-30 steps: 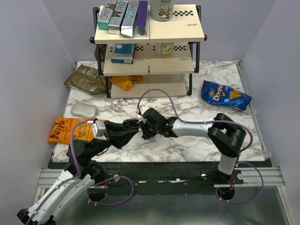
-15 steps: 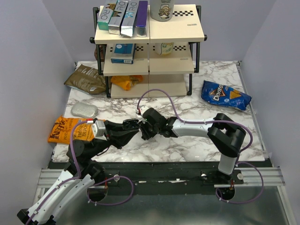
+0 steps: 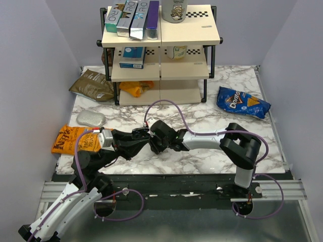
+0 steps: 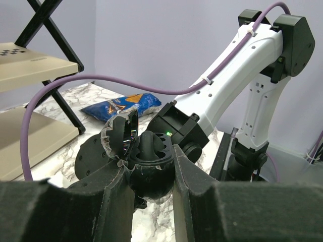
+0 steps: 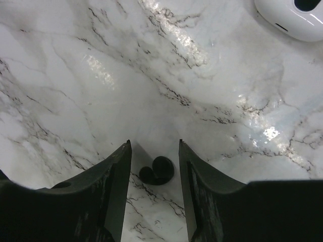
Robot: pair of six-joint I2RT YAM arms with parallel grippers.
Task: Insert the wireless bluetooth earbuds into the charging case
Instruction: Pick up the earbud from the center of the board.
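Note:
My left gripper (image 3: 139,135) is shut on the black charging case (image 4: 151,174) and holds it above the table, seen close in the left wrist view (image 4: 150,164). The case lid (image 4: 120,135) stands open. A dark rounded lump (image 4: 147,141) sits in the case tray; I cannot tell if it is an earbud. One small black earbud (image 5: 158,170) lies on the marble. My right gripper (image 5: 154,145) is open, with a finger on each side of the bud and not touching it. In the top view the right gripper (image 3: 153,144) is just right of the case. No other earbud shows.
A three-tier shelf rack (image 3: 160,55) with boxes stands at the back. A blue Doritos bag (image 3: 242,103) lies at the right. An orange chip bag (image 3: 70,139), a silver pouch (image 3: 91,118) and a brown bag (image 3: 92,84) lie at the left. A white rounded object (image 5: 295,17) lies beyond the right gripper.
My right gripper has shifted a little left and nearer, closer to the case. The left arm and the case have not moved.

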